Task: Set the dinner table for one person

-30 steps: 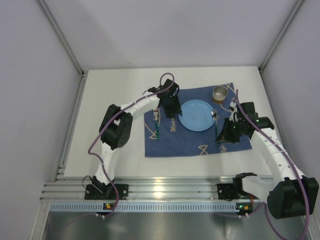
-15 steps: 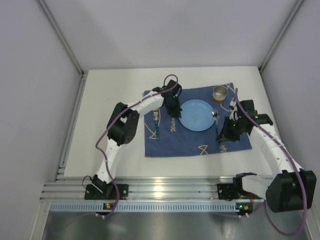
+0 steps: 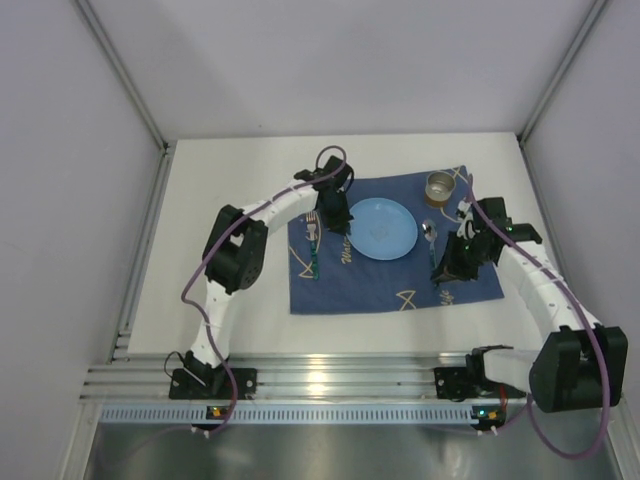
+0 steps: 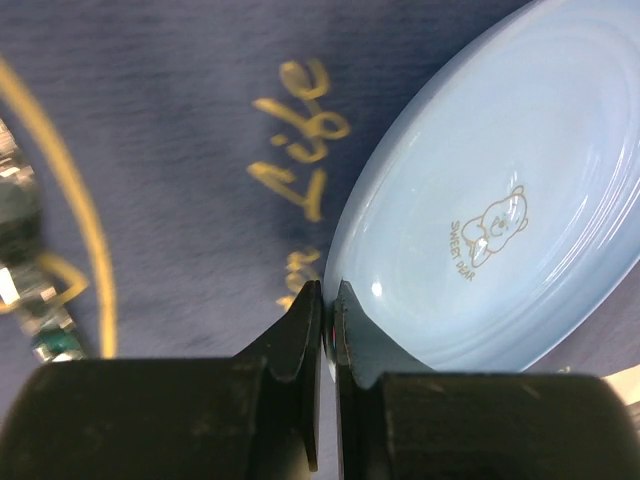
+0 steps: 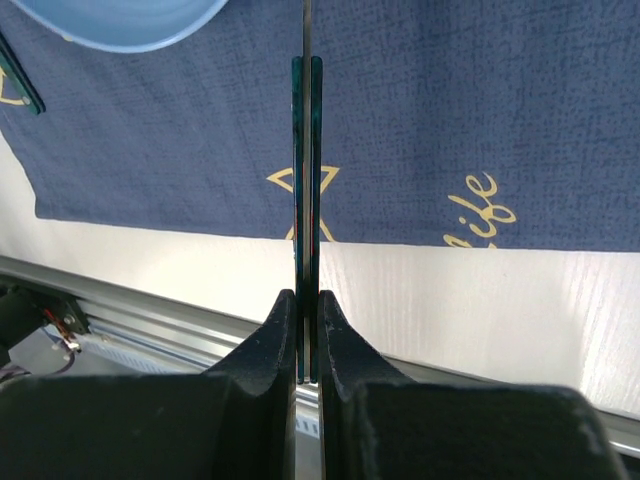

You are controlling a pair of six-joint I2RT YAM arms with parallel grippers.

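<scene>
A light blue plate (image 3: pixel 384 228) (image 4: pixel 500 190) lies on the dark blue cloth (image 3: pixel 370 275) on the white dinner table (image 3: pixel 225 200). My left gripper (image 3: pixel 338 212) (image 4: pixel 327 300) is shut on the plate's left rim, and the plate looks slightly tilted. A green-handled fork (image 3: pixel 313 256) (image 4: pixel 25 290) lies on the cloth left of the plate. My right gripper (image 3: pixel 449 266) (image 5: pixel 307 300) is shut on the thin green handle of a spoon (image 3: pixel 430 232) (image 5: pixel 307 150) right of the plate.
A small metal cup (image 3: pixel 438 187) stands at the cloth's far right corner. An aluminium rail (image 3: pixel 330 378) runs along the near edge, by the arm bases. Grey walls enclose the table on three sides. Bare white tabletop (image 5: pixel 480 310) shows near the cloth's front edge.
My left gripper has closed onto the plate's rim, and the plate has shifted a little to the left. The right gripper stays shut on the spoon handle, almost still.
</scene>
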